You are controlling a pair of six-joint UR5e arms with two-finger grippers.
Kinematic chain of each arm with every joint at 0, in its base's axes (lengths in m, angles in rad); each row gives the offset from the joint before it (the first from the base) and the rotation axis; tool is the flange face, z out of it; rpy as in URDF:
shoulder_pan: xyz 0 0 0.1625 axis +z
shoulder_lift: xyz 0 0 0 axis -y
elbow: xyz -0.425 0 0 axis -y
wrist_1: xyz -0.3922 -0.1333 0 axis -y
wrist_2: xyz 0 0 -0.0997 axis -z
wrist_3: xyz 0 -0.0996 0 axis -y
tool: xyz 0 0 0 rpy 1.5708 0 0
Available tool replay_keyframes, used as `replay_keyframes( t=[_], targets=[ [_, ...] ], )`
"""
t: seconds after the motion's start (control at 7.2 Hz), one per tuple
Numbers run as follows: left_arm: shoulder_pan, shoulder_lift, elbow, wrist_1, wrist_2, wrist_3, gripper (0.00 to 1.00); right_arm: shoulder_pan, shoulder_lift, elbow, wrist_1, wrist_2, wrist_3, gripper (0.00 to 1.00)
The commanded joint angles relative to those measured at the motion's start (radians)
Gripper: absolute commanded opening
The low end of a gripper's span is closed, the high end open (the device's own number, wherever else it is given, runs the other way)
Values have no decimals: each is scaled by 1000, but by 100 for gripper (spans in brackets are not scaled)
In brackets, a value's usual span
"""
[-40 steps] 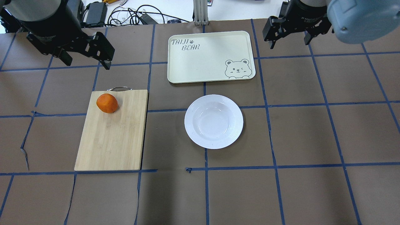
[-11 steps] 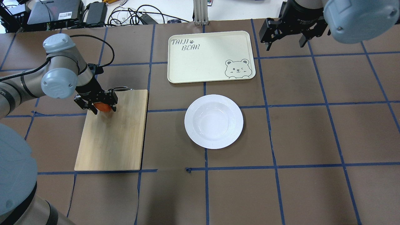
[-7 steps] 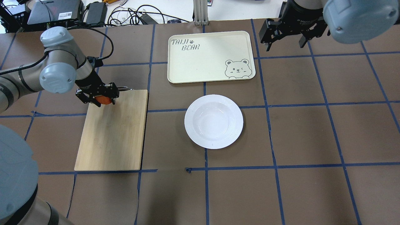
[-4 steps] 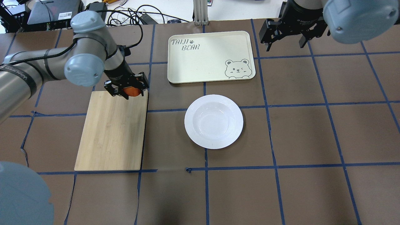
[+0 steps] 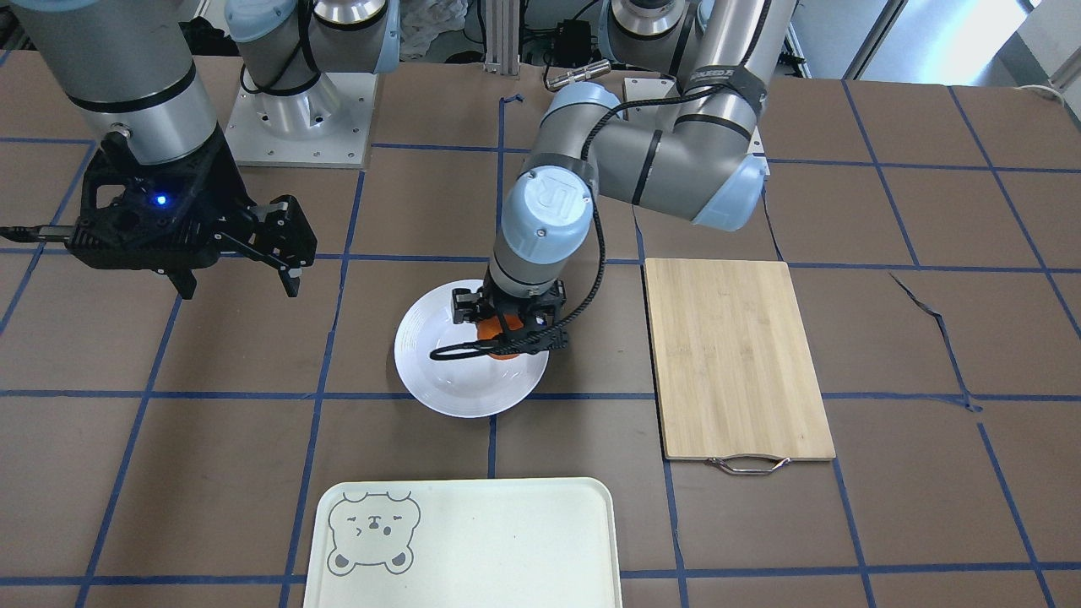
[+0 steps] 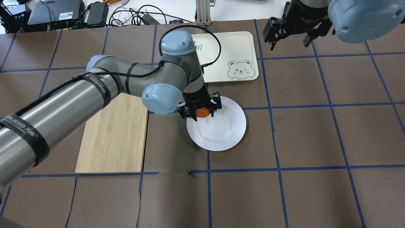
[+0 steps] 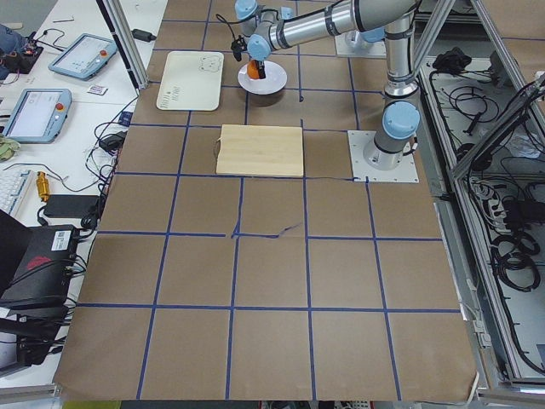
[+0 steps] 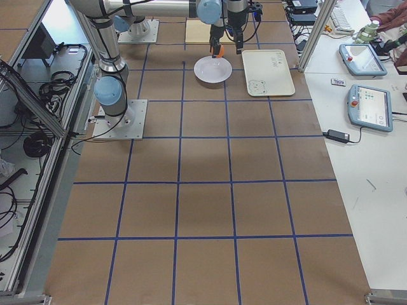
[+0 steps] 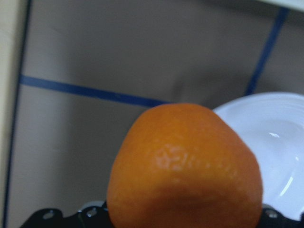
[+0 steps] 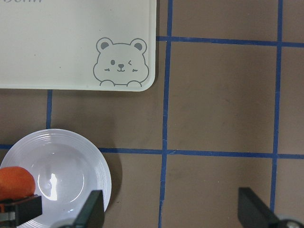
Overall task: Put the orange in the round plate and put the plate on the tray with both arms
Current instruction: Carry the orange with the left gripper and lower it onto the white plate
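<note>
The orange (image 6: 202, 112) is held in my left gripper (image 6: 200, 111), which is shut on it just above the far-left part of the round plate (image 6: 234, 133). In the front view the orange (image 5: 491, 330) shows between the black fingers over the plate (image 5: 439, 380). It fills the left wrist view (image 9: 185, 166), with the plate (image 9: 280, 137) below to the right. The tray (image 6: 234, 47) lies beyond the plate, partly hidden by my left arm. My right gripper (image 6: 289, 33) hangs open and empty, right of the tray's far corner.
A bamboo cutting board (image 6: 110, 142) with a metal handle lies left of the plate, with nothing on it. Cables and boxes sit along the table's far edge. Brown mats with blue tape lines cover the table.
My left arm lifted the orange off the cutting board and carried it right, to above the plate's left part. The right arm stayed in place.
</note>
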Motion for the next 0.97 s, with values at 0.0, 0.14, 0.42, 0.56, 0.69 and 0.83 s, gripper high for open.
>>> replay_keyframes(
  t=[0.0,0.14,0.42,0.56,0.69,0.83],
  targets=[
    [-36,-45,-40,37,-36,-19,19,-2,-1,-20,1,-9,-2,100],
    [-36,-54,-42,39,-24,-12,68,-1,-3,-20,5,-1,3,100],
    [-33,-36,-24,83,-21,-30,100,-1,11,-18,8,2,7,100],
    [-6,-13,-1,68,9,-20,100,4,26,-11,10,13,13,100],
    [66,13,34,6,64,-10,100,4,55,-2,5,96,20,100],
    [133,44,73,-57,71,46,100,5,90,20,8,146,32,100]
  ],
)
